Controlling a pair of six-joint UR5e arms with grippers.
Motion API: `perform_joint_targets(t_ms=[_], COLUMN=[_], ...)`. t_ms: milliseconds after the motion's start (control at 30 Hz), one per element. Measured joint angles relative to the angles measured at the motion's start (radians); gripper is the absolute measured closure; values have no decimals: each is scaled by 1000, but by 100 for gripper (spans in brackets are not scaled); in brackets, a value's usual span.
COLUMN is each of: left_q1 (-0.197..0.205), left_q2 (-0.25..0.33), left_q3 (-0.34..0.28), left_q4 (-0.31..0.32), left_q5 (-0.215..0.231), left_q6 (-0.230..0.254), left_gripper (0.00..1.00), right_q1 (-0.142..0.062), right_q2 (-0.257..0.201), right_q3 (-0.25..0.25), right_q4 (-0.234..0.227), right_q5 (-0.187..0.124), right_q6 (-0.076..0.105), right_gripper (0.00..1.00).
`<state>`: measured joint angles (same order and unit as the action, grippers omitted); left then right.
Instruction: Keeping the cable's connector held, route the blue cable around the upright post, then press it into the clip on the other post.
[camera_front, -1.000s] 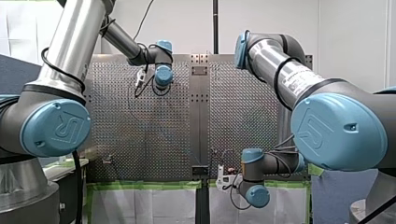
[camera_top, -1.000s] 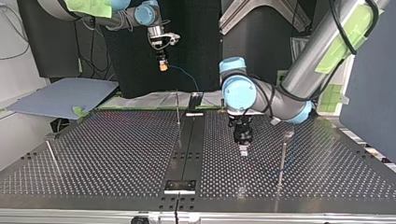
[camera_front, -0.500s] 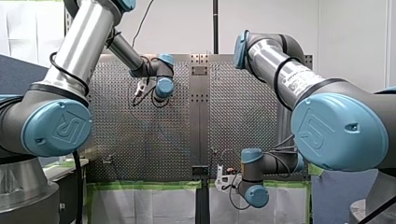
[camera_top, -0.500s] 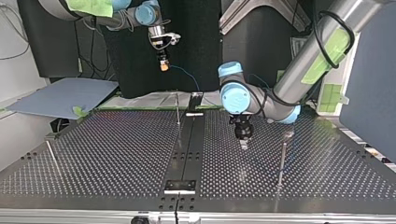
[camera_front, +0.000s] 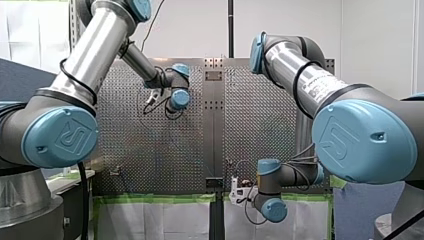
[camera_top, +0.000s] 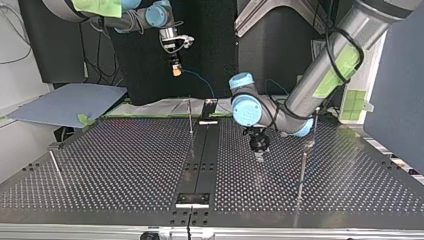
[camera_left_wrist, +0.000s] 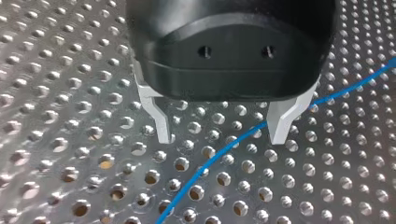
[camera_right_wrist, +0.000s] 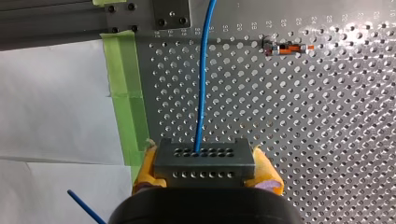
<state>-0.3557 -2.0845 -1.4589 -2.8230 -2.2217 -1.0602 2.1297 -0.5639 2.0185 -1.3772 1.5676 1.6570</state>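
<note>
1. At the top view's left, my right claw (camera_top: 175, 71) was clamped on the connector (camera_right_wrist: 204, 161).
2. The blue cable (camera_right_wrist: 201, 84) ran from it across the surface (camera_top: 125, 160).
3. Further right, my left claw (camera_left_wrist: 222, 135) stood wide open, gripping nothing, with the cable lying between its fingers.

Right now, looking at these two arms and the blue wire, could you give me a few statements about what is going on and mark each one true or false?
1. My right gripper clamps the grey connector between its yellow pads. True.
2. My left gripper is shut on the blue cable. False: its metal fingers stand open, and the cable runs ungripped over the perforated table beneath them.
3. The blue cable comes out of the connector's holed face. True.
4. The connector lies on the table. False: my right gripper holds it up in the air.
</note>
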Motion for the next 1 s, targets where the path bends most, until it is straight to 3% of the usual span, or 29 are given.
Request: perform_joint_targets(t_ms=[300,733,1000], left_q1=[9,-3,-7], left_q2=[-22,-24,-65], left_q3=[17,17,17], left_q4=[24,51,42], left_q5=[-45,-60,-96], left_q6=[70,87,93], left_gripper=[1,1,1], right_q1=[0,0,2], right_q2=[0,0,0], right_q3=[-2,-1,-1], right_q4=[0,0,2], right_q5=[0,0,0], right_q6=[0,-1,-1], right_gripper=[100,100,100])
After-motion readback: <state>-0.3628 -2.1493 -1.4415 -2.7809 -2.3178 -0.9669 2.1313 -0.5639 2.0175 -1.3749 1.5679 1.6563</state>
